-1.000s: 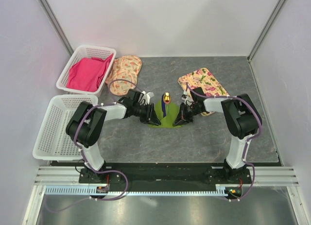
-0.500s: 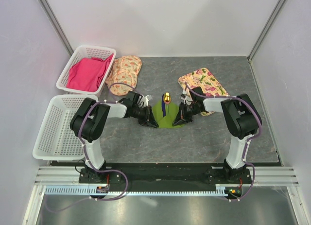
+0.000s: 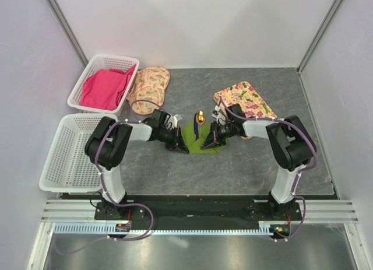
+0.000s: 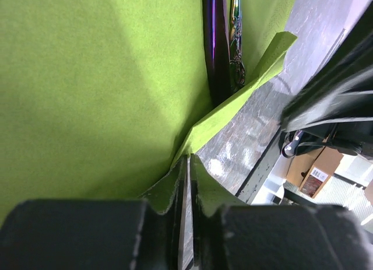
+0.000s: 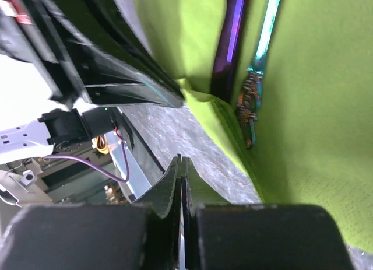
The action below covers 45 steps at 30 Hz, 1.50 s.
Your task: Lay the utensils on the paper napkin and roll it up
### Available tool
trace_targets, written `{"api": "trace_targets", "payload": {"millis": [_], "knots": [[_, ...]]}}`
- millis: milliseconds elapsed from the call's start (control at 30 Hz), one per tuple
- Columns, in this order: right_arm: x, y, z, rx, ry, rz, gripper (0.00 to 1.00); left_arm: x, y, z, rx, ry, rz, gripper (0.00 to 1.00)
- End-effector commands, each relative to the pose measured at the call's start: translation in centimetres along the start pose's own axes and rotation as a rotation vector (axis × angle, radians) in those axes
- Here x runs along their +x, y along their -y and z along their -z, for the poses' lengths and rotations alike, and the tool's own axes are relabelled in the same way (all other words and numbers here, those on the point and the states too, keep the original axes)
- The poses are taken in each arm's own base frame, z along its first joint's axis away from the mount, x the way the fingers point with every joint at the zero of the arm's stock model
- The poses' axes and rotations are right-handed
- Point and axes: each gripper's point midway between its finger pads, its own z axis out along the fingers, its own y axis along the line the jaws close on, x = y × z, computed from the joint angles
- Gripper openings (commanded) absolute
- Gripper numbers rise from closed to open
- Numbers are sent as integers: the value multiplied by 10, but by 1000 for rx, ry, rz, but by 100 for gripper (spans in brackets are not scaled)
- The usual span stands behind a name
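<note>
At the bottom of the left wrist view, the left fingers are narrowed to a hairline slit and pinch the folded edge of the lime-green paper napkin. The right fingers are pressed tight together. Their tips are raised over the napkin, close to its edge, and they hold nothing that shows. Beyond, the utensils lie side by side in the napkin's crease at the centre of the overhead frame, gold end pointing toward the top.
</note>
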Motion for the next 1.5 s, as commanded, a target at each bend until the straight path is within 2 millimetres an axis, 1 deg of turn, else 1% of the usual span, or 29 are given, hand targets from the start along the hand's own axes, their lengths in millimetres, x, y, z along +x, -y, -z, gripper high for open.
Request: {"api": "trace_targets", "payload": {"millis": [0,233,400,700,900,1067,1233,1467], "knots": [[6,11,-8,-13,-27,-22,0,7,-21,-4,-79,-15,46,10],[9,28,-15,5,-49,-50,0,10,-24,-3,-85,-18,59,4],[9,37,-15,13,-53,-69,0,10,-28,-2,-94,-14,68,2],[12,51,-7,34,-47,-94,0,12,-34,-2,-120,-18,82,2],[11,57,-4,75,-38,-71,0,13,-38,0,-135,-18,82,2],[16,64,-1,88,-52,-78,0,14,-41,1,-142,-18,87,2],[16,70,9,98,-45,-97,0,14,-41,1,-143,-18,87,2],[20,75,19,103,-39,-116,0,13,-41,1,-141,-17,84,2]]}}
